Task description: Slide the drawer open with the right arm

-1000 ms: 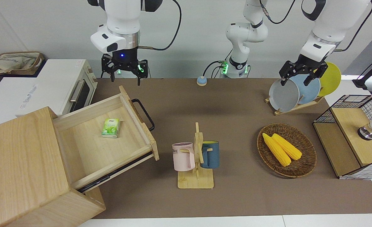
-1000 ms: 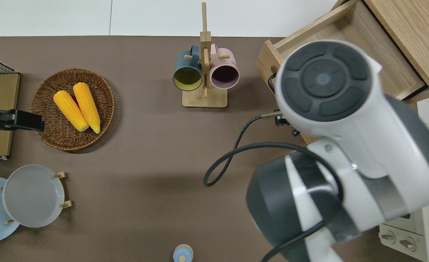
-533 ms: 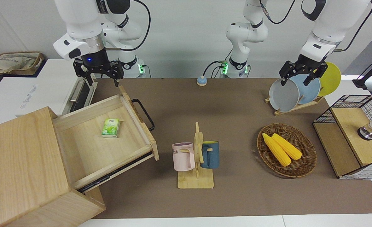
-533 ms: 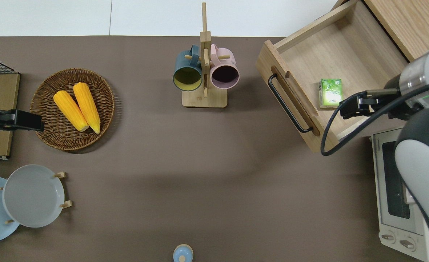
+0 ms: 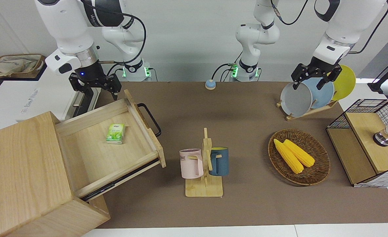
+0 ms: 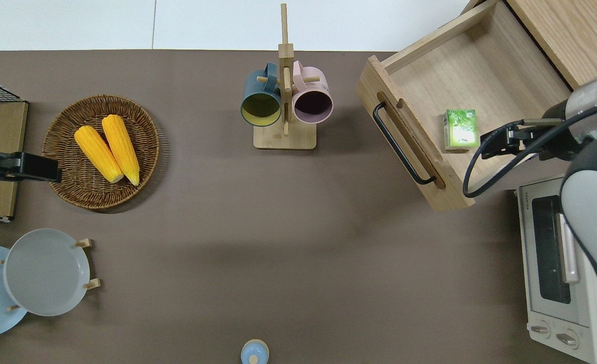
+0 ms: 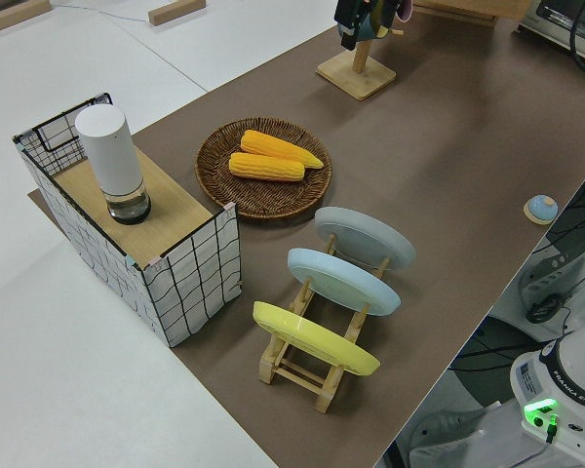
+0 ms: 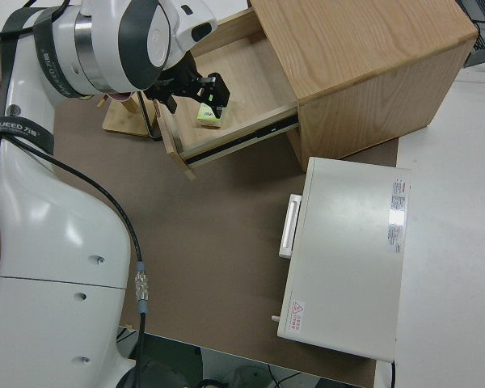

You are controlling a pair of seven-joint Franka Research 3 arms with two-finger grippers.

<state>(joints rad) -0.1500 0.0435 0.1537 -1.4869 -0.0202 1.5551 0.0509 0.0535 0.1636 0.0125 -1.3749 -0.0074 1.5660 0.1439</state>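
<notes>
The pale-wood drawer [image 5: 115,154] stands pulled far out of its big box cabinet [image 5: 19,171], with its black bar handle [image 5: 149,120] free. It also shows in the overhead view [image 6: 460,65] and the right side view [image 8: 242,97]. A small green packet [image 5: 115,133] lies in it. My right gripper [image 5: 95,88] with the blue wrist light is open and empty. It hangs in the air over the inside of the drawer, by the green packet, apart from the handle. In the right side view the right gripper [image 8: 190,90] shows the same way. The left arm is parked, its gripper [image 5: 312,80] open.
A mug rack [image 5: 205,164] with a pink and a blue mug stands mid-table. A wicker basket [image 5: 322,171] holds two corn cobs. A plate rack [image 5: 307,112], a wire-mesh cabinet [image 5: 365,138] and a small blue bell [image 5: 210,84] are also on the table.
My right arm has swung away from over the drawer's handle toward the toaster oven and the right arm's end of the table. The drawer and the left arm have not moved.
</notes>
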